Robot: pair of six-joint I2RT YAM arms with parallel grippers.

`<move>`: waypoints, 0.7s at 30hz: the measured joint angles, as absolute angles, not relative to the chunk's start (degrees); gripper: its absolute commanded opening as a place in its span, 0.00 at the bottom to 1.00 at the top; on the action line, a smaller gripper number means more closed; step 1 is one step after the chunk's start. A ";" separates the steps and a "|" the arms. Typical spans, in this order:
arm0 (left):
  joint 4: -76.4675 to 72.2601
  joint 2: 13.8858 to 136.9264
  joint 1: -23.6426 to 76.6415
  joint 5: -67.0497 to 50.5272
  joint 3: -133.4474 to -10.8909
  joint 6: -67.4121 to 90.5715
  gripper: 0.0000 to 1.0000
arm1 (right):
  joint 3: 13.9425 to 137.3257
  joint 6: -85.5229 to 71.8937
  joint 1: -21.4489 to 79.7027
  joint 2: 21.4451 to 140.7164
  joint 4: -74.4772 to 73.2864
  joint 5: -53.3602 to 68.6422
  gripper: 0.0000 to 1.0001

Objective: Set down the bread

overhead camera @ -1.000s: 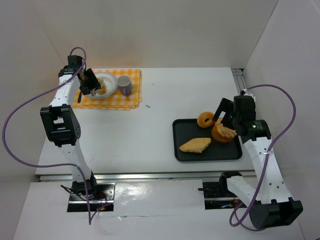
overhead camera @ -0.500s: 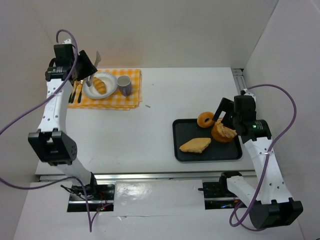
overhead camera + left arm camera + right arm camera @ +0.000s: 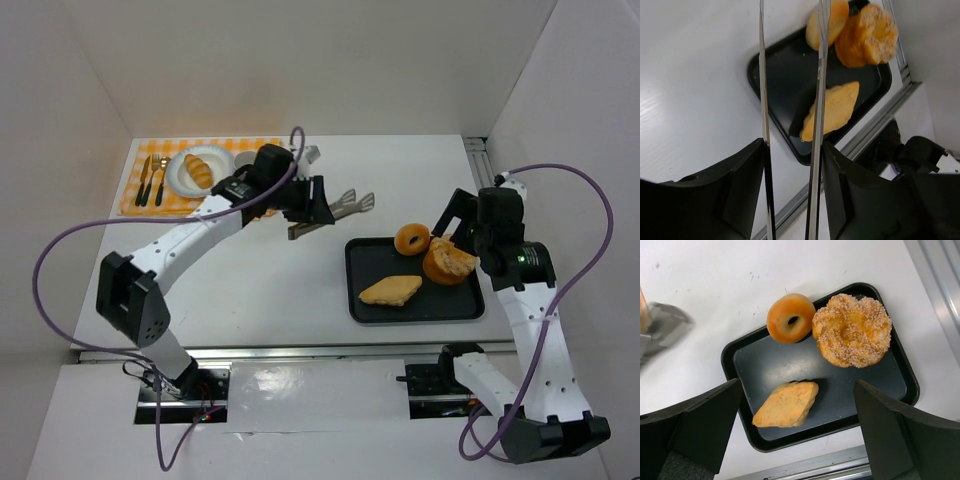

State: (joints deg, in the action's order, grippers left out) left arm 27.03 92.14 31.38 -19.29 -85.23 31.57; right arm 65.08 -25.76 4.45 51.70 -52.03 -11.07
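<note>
Since the roll (image 3: 201,171) now sits on the plate (image 3: 176,181) behind them, left jaws pinching empty tongs (image 3: 345,206) have swung toward the tray (image 3: 440,300) ahead: next bread due. Right jaws spread.

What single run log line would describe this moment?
left end effector: shut on tongs, near tray | right end effector: open, over tray | roll: on plate | tray: three pastries
</note>
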 measured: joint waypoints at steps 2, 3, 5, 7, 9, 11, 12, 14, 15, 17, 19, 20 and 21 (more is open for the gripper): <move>25.96 95.88 33.98 -20.60 -85.41 31.68 0.60 | 65.89 -25.78 4.45 50.65 -52.60 -11.77 1.00; 25.54 97.58 35.05 -20.99 -85.76 31.62 0.61 | 66.19 -25.82 4.45 50.17 -52.97 -12.01 1.00; 25.23 101.62 37.74 -21.45 -87.22 31.33 0.61 | 66.94 -25.87 4.45 49.30 -54.06 -12.51 1.00; 25.21 105.51 39.86 -21.98 -89.67 30.98 0.61 | 67.59 -25.87 4.45 48.80 -54.74 -12.86 1.00; 25.23 108.68 41.58 -22.00 -91.79 30.13 0.63 | 68.05 -25.87 4.45 48.53 -55.11 -12.97 1.00; 25.26 110.85 42.76 -21.69 -93.47 29.85 0.64 | 68.34 -25.89 4.45 48.45 -55.44 -13.19 1.00; 25.54 111.77 43.16 -21.32 -94.32 29.76 0.64 | 68.49 -25.87 4.45 48.45 -55.57 -13.28 1.00; 26.37 113.40 43.46 -20.73 -96.47 29.19 0.64 | 68.69 -25.87 4.45 48.45 -55.81 -13.34 1.00; 26.61 114.13 43.53 -20.43 -97.49 28.84 0.64 | 68.71 -25.87 4.45 48.45 -55.83 -13.34 1.00; 26.85 115.46 43.55 -19.70 -99.59 28.47 0.64 | 68.73 -25.87 4.45 48.45 -55.99 -13.34 1.00; 27.11 115.92 43.70 -19.00 -100.29 28.38 0.60 | 68.73 -25.87 4.45 48.45 -56.21 -13.34 1.00; 27.35 116.09 43.70 -18.68 -100.66 28.32 0.57 | 68.73 -25.89 4.45 48.45 -56.27 -13.34 1.00; 27.42 116.18 43.75 -18.44 -100.90 28.25 0.51 | 68.73 -25.87 4.45 48.45 -56.27 -13.34 1.00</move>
